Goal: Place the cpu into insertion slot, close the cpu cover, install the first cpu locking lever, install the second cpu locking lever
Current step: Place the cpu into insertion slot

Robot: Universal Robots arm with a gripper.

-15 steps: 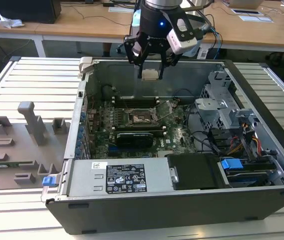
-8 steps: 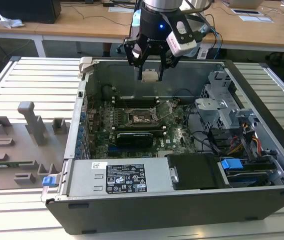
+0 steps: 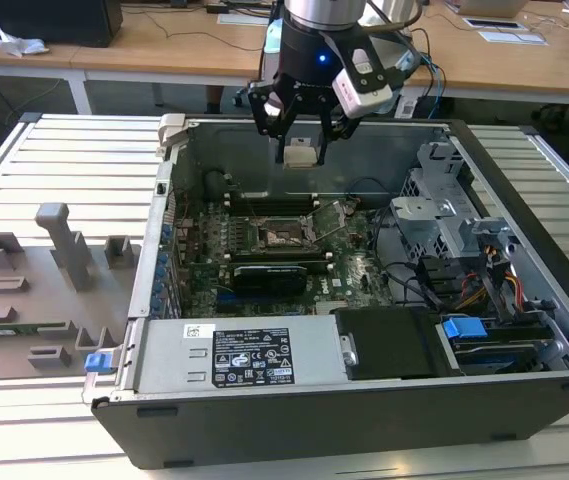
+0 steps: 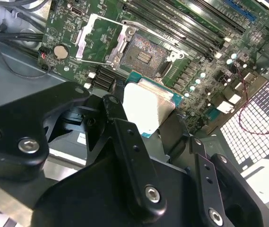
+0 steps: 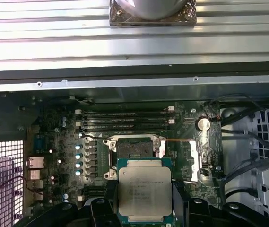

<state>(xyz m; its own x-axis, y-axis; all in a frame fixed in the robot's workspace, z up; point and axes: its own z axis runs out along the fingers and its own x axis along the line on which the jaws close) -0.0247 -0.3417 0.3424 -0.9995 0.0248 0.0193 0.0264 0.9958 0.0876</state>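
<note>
The pincer (image 3: 301,150) is clamped on the cpu (image 5: 145,191), holding it flat in the air, above and a little to one side of the insertion slot (image 5: 134,150). The cpu cover (image 5: 195,161) lies swung open beside that slot.

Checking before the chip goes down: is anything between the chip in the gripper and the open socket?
Nothing visible. The gripper holds the chip above the board, the socket lies bare, and its metal cover is swung open to one side.
</note>
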